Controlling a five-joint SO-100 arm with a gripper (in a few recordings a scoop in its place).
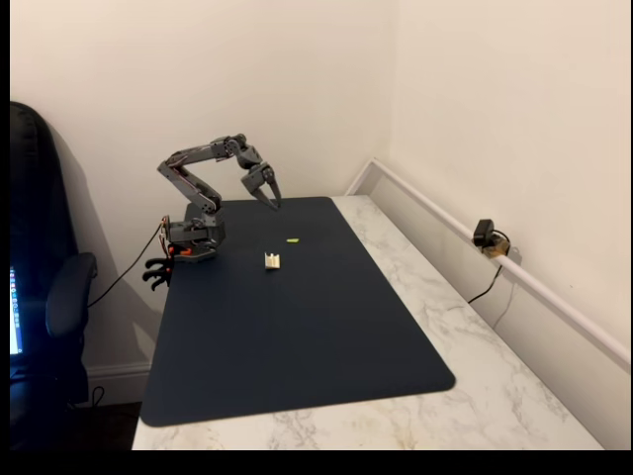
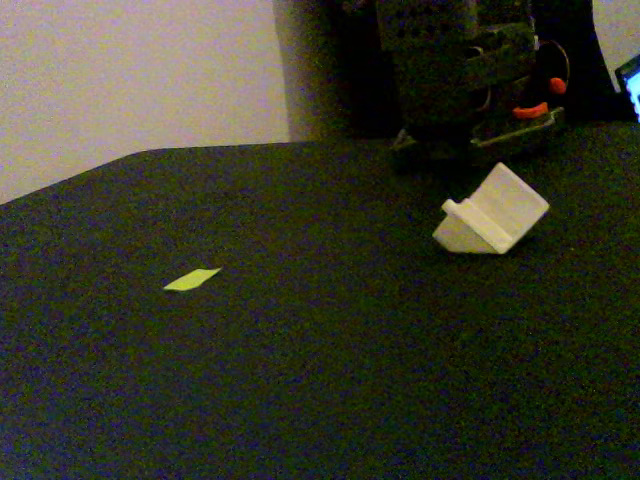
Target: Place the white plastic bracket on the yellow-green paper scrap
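The claw [image 1: 270,194] hangs above the far edge of the dark mat [image 1: 297,336], its fingers parted a little and holding nothing; the arm [image 1: 203,188] is folded back over its base at the mat's far left corner in a fixed view. The bracket [image 1: 272,261] lies on the mat, apart from the claw and nearer the camera; in a fixed view it [image 2: 492,212] rests tilted on one edge, close to the arm's base. The scrap [image 1: 293,239] lies flat on the mat, near the bracket but not touching it; in a fixed view it [image 2: 192,279] is a thin sliver well clear of the white piece. The mat covers most of the marble tabletop [image 1: 495,396].

The pick has not begun, so the risks lie ahead; the bracket is much smaller than the claw and sits tilted, so closing fingers may tip or push it aside rather than grip it; its slanted faces could let it squirt out. The scrap looks light; a low pass or a dropped bracket might shift it, and so small a target leaves little room for a poor release.
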